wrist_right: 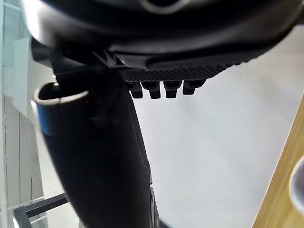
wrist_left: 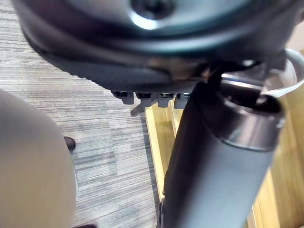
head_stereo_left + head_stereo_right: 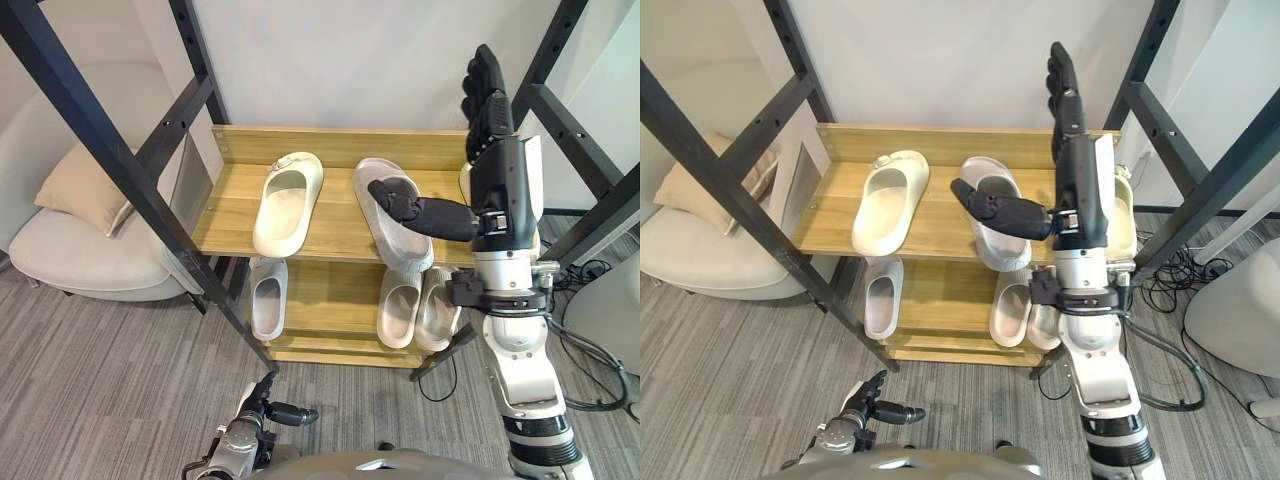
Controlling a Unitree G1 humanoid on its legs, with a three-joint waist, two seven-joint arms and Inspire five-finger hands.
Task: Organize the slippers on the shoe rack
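Note:
The wooden shoe rack (image 3: 335, 225) has two shelves. On the top shelf a cream slipper (image 3: 288, 203) lies left and a pale grey slipper (image 3: 392, 222) lies right, both pointing at the wall. My right hand (image 3: 503, 170) is raised above the shelf's right end, open, with its fingers straight up and its thumb (image 3: 412, 211) reaching out over the grey slipper. Behind that arm another cream slipper (image 3: 1125, 215) partly shows. The lower shelf carries one slipper (image 3: 267, 297) at left and a pair (image 3: 418, 307) at right. My left hand (image 3: 262, 412) hangs low over the floor, open and holding nothing.
Black metal frame bars (image 3: 110, 150) slant across the left side, and others (image 3: 580, 130) cross on the right. A light armchair (image 3: 70, 255) with a beige cushion (image 3: 85, 185) stands left of the rack. Grey striped carpet (image 3: 120, 380) lies in front. A white wall is behind.

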